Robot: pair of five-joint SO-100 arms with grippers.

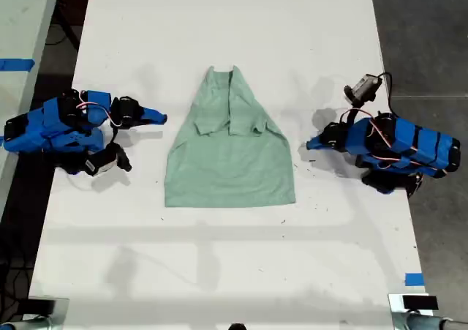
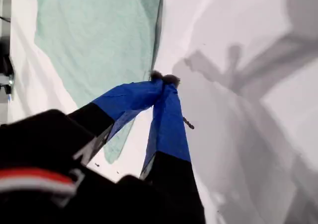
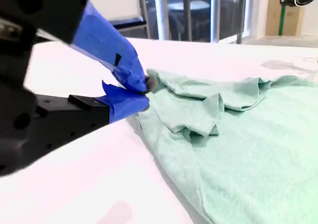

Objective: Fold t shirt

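Note:
The pale mint-green t shirt (image 1: 230,162) lies flat in the middle of the white table (image 1: 219,271), collar toward the far end and both sleeves folded in over the chest. My first gripper (image 1: 310,145) is on the exterior view's right, shut and empty, just off the shirt's side edge. Its wrist view shows the blue jaws (image 2: 164,80) closed over bare table beside the t shirt (image 2: 94,35). On the exterior view's left my second gripper (image 1: 161,115) is shut and empty, a short way from the shirt. In its wrist view the closed tips (image 3: 146,87) sit before the rumpled t shirt (image 3: 238,149).
The table's long edges run close behind both arms, with dark floor on the exterior view's right and another table (image 1: 22,23) on its left. Blue tape (image 1: 414,279) marks the near corner on the exterior view's right. Arm shadows fall on the white surface.

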